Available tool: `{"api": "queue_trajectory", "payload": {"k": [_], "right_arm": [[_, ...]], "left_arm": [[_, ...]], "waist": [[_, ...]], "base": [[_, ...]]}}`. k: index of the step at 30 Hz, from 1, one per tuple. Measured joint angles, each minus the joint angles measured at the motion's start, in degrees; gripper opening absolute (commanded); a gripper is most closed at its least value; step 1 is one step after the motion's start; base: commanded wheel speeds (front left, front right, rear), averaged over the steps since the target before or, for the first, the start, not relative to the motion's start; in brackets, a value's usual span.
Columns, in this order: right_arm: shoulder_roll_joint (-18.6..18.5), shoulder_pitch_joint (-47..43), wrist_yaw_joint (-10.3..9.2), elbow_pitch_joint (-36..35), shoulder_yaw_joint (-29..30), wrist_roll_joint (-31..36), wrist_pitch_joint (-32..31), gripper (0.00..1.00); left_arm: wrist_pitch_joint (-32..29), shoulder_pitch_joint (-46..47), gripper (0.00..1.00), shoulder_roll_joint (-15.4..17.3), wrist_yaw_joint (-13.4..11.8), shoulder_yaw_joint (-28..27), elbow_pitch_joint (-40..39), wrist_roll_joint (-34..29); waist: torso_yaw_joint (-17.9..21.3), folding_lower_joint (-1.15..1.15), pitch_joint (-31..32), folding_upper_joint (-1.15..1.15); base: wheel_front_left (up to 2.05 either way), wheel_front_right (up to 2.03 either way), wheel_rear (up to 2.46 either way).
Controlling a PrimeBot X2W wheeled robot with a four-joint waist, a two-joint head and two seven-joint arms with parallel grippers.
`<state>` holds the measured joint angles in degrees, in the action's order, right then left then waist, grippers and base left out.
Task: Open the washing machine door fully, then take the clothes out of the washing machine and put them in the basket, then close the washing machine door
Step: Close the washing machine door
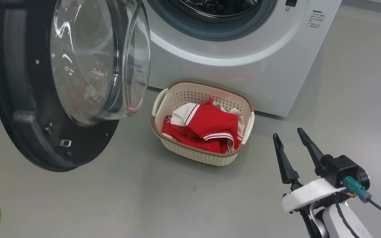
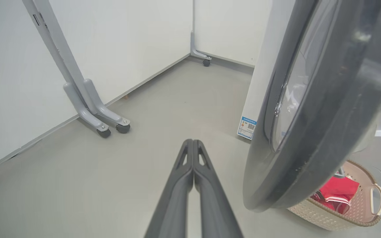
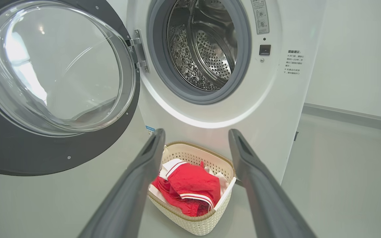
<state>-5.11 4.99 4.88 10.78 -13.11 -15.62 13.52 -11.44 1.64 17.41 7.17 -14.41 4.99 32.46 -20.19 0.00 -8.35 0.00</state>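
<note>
The clothes (image 1: pixel 210 127) lie in the basket (image 1: pixel 207 158), and the drum (image 3: pixel 207 49) looks empty, I think. So the door (image 2: pixel 326 115) comes next. It hangs wide open on my left. My left tool (image 2: pixel 193 142), fingers pressed together, is near its black rim, so that arm is nearer to push it. My right tool (image 1: pixel 288 133) is spread and holds nothing.
</note>
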Motion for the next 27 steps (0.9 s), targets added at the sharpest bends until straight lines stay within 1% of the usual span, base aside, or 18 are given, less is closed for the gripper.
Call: {"api": "queue_trajectory", "payload": {"k": [4, 12, 15, 16, 17, 18, 24, 27], "right_arm": [[0.1, -0.1, 0.01, 0.0, -0.1, 0.0, 0.0, 1.0], [0.2, -0.6, 0.01, 0.0, -0.2, -0.1, 0.3, 1.0], [0.2, -0.8, 0.01, 0.0, -0.1, -0.1, 0.4, 1.0], [0.2, -0.8, 0.01, 0.0, -0.1, -0.1, 0.4, 1.0], [0.2, -0.8, 0.01, 0.0, -0.1, -0.1, 0.4, 1.0], [0.2, -0.8, 0.01, 0.0, -0.1, -0.3, 0.4, 1.0], [0.3, -0.8, 0.01, 0.0, -0.1, -0.5, 0.4, 1.0], [0.3, -0.8, 0.0, 0.0, -0.1, -0.5, 0.4, 1.0]], "left_arm": [[5.3, -1.0, 0.0, -1.0, 0.0, 1.2, 0.1, -0.3], [14.2, -4.3, 0.0, 0.1, 0.0, 5.0, 0.4, -4.7], [16.0, -4.6, 0.0, -0.5, 0.0, 5.5, 2.1, -4.9], [16.8, -4.8, 0.14, -0.5, 0.0, 6.0, 2.4, -5.1], [17.7, -4.9, 0.45, -0.5, 0.0, 6.1, 2.6, -5.7], [18.5, -5.0, 1.0, -0.6, 0.0, 6.1, 2.9, -6.1], [22.5, -5.0, 1.0, -0.5, 0.0, 6.4, 5.0, -9.0], [23.4, -5.0, 1.0, -0.6, 0.0, 6.7, 5.7, -9.2]], "waist": [[0.1, 0.0, 0.2, 0.0], [0.5, 0.0, 0.5, 0.0], [0.5, 0.0, 0.5, 0.0], [0.5, 0.0, 0.5, 0.0], [0.5, 0.0, 0.4, 0.0], [0.5, 0.0, 0.4, 0.0], [0.5, 0.0, 0.2, 0.0], [0.5, 0.0, 0.1, 0.0]], "base": [[0.0, 0.0, 0.0], [0.0, 0.0, 0.0], [0.0, 0.0, 0.0], [0.0, 0.0, 0.0], [0.0, 0.0, 0.0], [0.0, 0.0, 0.0], [0.0, 0.0, 0.0], [0.0, 0.0, 0.0]]}}
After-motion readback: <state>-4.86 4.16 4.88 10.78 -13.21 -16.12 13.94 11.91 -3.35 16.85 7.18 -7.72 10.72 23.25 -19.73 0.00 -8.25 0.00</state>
